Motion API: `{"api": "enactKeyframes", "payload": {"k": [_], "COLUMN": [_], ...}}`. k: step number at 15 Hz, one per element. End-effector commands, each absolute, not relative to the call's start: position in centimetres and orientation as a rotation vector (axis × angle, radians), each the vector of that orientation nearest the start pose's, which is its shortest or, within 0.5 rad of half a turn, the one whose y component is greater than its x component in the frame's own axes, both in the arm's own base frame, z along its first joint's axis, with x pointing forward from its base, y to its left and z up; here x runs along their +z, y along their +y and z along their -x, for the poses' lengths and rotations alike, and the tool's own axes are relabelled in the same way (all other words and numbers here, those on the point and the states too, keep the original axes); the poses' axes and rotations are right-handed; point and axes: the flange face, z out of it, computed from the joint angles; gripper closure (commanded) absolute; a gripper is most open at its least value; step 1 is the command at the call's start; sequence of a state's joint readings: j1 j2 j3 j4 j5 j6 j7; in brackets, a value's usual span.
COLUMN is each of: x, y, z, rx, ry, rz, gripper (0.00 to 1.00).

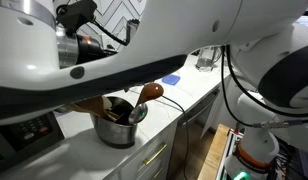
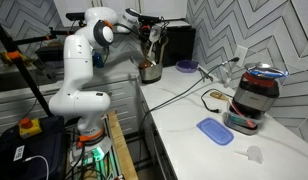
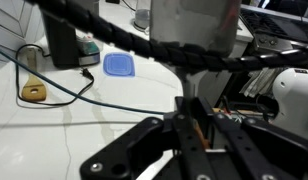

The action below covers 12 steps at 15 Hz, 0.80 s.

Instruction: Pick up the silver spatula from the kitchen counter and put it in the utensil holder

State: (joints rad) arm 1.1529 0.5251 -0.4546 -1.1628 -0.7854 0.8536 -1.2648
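In the wrist view my gripper [image 3: 191, 103] is shut on the thin neck of the silver spatula [image 3: 194, 30], whose wide shiny blade rises beyond the fingertips. In an exterior view the gripper [image 2: 151, 32] hangs over the utensil holder [image 2: 149, 72], a squat silver pot at the far end of the counter. The utensil holder [image 1: 116, 132] has wooden spoons [image 1: 144, 95] leaning in it. My own arm fills part of that view, and the gripper and spatula show there.
A blue flat piece [image 2: 216, 130] lies on the white counter [image 2: 194, 115], beside a tall dark appliance with a silver top [image 2: 256, 95]. Black cables [image 3: 64, 98] trail across the counter. A small wooden item [image 3: 32, 92] lies near them.
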Motion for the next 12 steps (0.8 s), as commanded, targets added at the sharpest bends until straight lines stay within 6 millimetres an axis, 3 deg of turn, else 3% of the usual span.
{"api": "enactKeyframes", "payload": {"k": [1, 3, 5, 12], "x": [53.3, 52.4, 52.6, 51.3], "y": [37.6, 38.2, 39.7, 41.3], "z": [-49.1, -49.3, -48.3, -48.2], "rx": [-1.146, -1.177, -1.179, -1.180], "ry": [1.601, 1.614, 1.597, 1.540], "rz": [-1.394, -1.358, -1.326, -1.278], "gripper": [0.96, 0.96, 0.96, 0.96]}}
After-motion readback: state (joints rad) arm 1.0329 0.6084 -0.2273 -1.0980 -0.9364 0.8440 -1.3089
